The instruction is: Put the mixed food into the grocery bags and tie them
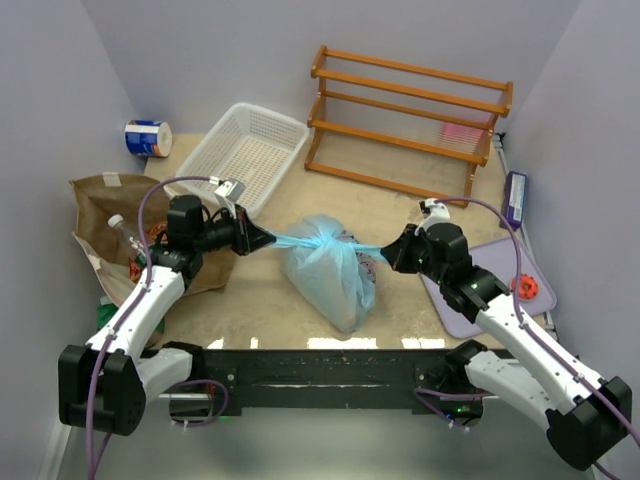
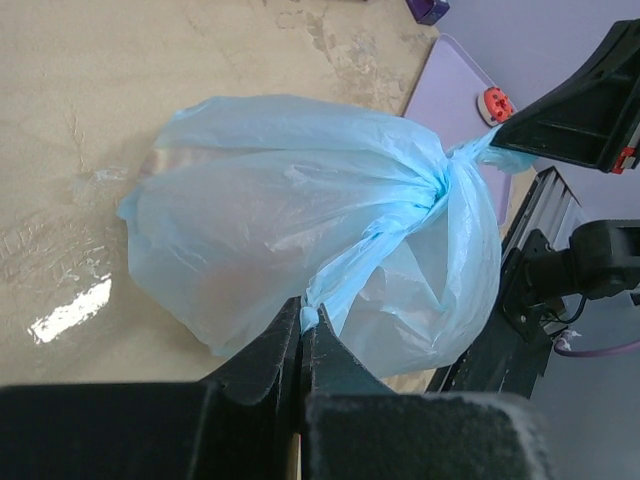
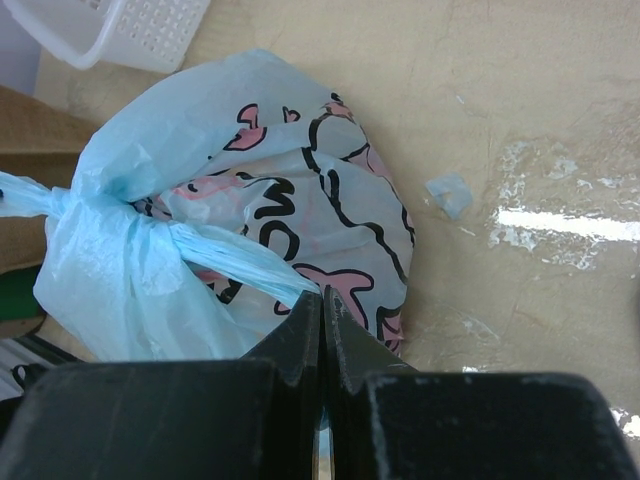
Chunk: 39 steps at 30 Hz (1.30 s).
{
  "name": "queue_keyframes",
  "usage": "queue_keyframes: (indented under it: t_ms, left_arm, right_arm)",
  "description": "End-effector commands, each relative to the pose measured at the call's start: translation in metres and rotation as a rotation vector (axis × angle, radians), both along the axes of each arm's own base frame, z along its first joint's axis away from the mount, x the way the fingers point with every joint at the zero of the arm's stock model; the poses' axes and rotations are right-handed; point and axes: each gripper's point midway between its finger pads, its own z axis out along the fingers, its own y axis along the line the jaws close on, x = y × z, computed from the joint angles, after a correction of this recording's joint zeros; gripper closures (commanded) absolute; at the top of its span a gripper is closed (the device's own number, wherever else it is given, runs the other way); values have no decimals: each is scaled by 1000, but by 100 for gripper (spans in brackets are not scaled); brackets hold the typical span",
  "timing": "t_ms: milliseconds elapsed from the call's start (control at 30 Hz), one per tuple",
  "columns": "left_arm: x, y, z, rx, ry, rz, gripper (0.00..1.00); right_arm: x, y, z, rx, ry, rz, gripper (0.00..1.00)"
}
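Left tool (image 1: 262, 240), pressed together on one twisted ear of the light blue plastic bag (image 1: 330, 272); right tool (image 1: 386, 250), likewise pinched shut on the opposite ear. Both ears stretched taut and nearly level, out to either side of a knot (image 1: 326, 241) on top of the bag. Most likely held this way to cinch that knot tight: opposite pulls, with the bag's own weight on the surface (image 1: 385, 215) as anchor.

Bag near the middle of the surface, between the two arms, bulging with contents. Dark and pink print plain in the right wrist view; the contents themselves not identifiable.

Brown paper bag (image 1: 100, 215) at far left, mouth open, with a clear bottle (image 1: 125, 238) poking out; seemingly not yet tied.

White mesh basket (image 1: 250, 150) behind the blue bag, wooden rack (image 1: 410, 110) to its right, blue-and-white can (image 1: 148, 137) in the far left corner. Lilac mat (image 1: 500, 258) at right, carrying a small red-orange thing (image 1: 527, 288). Loose scrap of blue film (image 3: 447, 193) on the surface near the bag.
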Motion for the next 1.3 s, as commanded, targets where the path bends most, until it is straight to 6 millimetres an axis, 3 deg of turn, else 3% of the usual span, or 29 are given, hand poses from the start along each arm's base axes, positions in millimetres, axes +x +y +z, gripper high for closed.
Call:
queue_keyframes:
  t_ms: [0,133,367,400,467,533,567,633,667,700,767,800,867,900,933,967,1000,1033,1067,1100,1200,1267]
  left_arm:
    - [34,47,1,124,-94,225,100]
    - [34,43,8,111,-112,201,100]
    - [42,16,35,150,-185,140,100]
    - [46,8,50,161,-222,140,97]
    - [51,1,58,187,-245,136,69]
    - [57,-3,77,184,-283,144,45]
    - [59,-3,83,182,-294,152,40]
    - [63,-1,99,185,-326,168,23]
    - [64,1,102,200,-338,167,18]
    - [66,2,113,210,-361,178,15]
    - [67,11,112,264,-355,196,11]
    - [74,21,121,295,-366,256,10]
    - [75,39,118,365,-331,334,7]
    - [80,58,127,408,-335,441,5]
    - [76,70,123,435,-294,489,2]
    - [74,81,126,447,-279,537,1]
    - [71,103,137,454,-280,619,0]
    - [65,114,135,462,-248,645,0]
    - [60,124,139,448,-233,683,0]
    - [51,144,147,447,-236,750,0]
    - [29,167,144,503,-192,842,0]
    - [16,170,132,532,-130,839,0]
  right_arm:
    - [7,-61,-25,-193,28,-212,100]
    - [7,-58,-21,-182,15,-195,100]
    - [10,-20,31,-129,-139,56,100]
    - [9,-14,36,-126,-151,97,100]
    - [9,-4,52,-115,-198,170,98]
    - [10,6,66,-113,-236,230,68]
    - [9,11,69,-103,-243,265,54]
    - [13,19,82,-103,-270,308,14]
    - [13,24,85,-99,-275,333,4]
    - [15,26,86,-104,-276,346,1]
    - [22,33,89,-100,-268,361,1]
    - [23,37,89,-94,-266,369,1]
    - [24,51,86,-89,-260,400,1]
    - [27,54,83,-108,-255,384,1]
    - [28,59,85,-126,-262,379,1]
    - [19,79,76,-153,-247,425,1]
    - [24,81,70,-212,-242,393,1]
    - [22,87,70,-232,-235,401,1]
    - [18,100,56,-260,-207,428,1]
    - [18,105,52,-274,-199,433,1]
    - [19,117,39,-334,-188,433,1]
    - [19,123,36,-368,-195,433,1]
